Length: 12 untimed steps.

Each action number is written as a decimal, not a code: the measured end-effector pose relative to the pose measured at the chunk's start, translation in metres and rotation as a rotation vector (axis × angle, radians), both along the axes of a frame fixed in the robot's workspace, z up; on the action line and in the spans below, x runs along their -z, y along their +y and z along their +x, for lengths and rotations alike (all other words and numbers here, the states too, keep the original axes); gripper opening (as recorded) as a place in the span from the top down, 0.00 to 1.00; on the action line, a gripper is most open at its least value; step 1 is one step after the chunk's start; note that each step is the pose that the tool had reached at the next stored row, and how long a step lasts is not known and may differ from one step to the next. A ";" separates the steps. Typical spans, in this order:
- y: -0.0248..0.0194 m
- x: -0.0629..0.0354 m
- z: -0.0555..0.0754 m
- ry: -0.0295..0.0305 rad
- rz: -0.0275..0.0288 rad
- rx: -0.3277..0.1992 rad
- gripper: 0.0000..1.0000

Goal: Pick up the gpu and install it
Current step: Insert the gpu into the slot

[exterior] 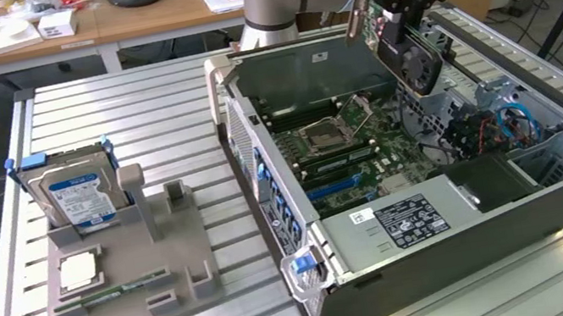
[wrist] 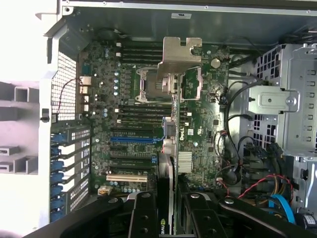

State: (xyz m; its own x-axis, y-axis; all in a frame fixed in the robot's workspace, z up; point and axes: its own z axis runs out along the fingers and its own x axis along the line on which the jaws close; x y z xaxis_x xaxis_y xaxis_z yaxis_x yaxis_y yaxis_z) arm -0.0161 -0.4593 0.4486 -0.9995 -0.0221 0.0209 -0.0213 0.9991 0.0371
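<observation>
gpu (exterior: 411, 59): thin dark card, silvery-ended

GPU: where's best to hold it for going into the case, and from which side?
Its upper long edge, pinched across the flat faces from above, as the gripper holds the gpu now. The thin card hangs on edge over the motherboard, which likely leaves its lower edge and bracket free.

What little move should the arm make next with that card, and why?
Probably turn the gpu to line up with the blue slot before lowering. The gripper holds it in its jaws above the motherboard, clear of it, and in the wrist view its edge runs across the slot, not along it.
</observation>
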 end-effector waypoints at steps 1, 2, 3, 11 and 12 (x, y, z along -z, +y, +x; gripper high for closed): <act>0.0000 0.0000 0.000 0.0000 0.0000 -0.011 0.74; 0.0000 0.0000 0.000 0.0000 0.0000 -0.023 0.74; 0.0000 0.0000 0.000 0.0000 0.0000 -0.035 0.74; 0.0000 0.0004 0.000 0.0000 0.0000 -0.163 0.74; 0.0000 0.0005 0.000 0.0000 0.0000 -0.181 0.74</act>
State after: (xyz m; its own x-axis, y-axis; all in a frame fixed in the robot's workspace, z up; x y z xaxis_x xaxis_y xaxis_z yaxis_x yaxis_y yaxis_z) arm -0.0160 -0.4593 0.4482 -0.9791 -0.2021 0.0209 -0.2012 0.9788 0.0371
